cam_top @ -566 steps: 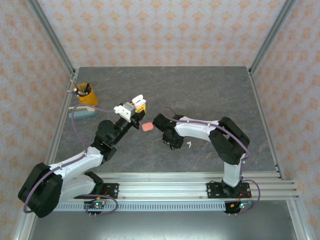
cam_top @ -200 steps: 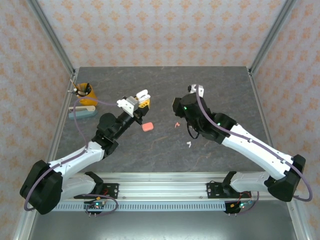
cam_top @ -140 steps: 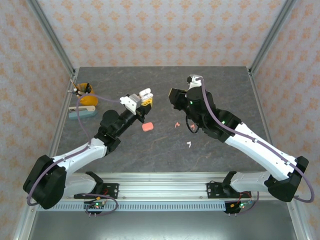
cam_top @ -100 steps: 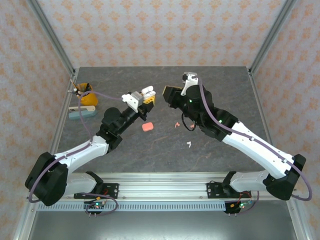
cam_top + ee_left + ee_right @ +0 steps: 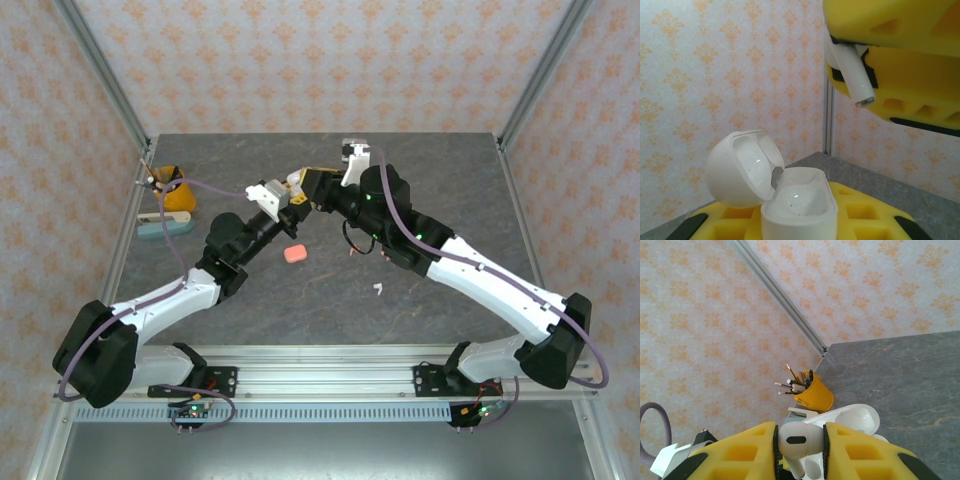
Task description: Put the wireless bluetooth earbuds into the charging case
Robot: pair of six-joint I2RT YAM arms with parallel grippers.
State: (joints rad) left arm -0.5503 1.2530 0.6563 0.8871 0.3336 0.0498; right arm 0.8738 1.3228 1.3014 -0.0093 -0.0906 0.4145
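Your left gripper [image 5: 291,196] clamps the open charging case [image 5: 792,200] in mid-air. Your right gripper [image 5: 799,452] pinches a white earbud [image 5: 854,75] stem-down just above it. The stem looks offset from the well, though that's hard to judge. Descend misaligned and you jam the rim or drop the bud.

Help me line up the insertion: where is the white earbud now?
The white earbud is pinched between the right fingers, at the upper right of the left wrist view, stem pointing down, above and right of the open charging case.
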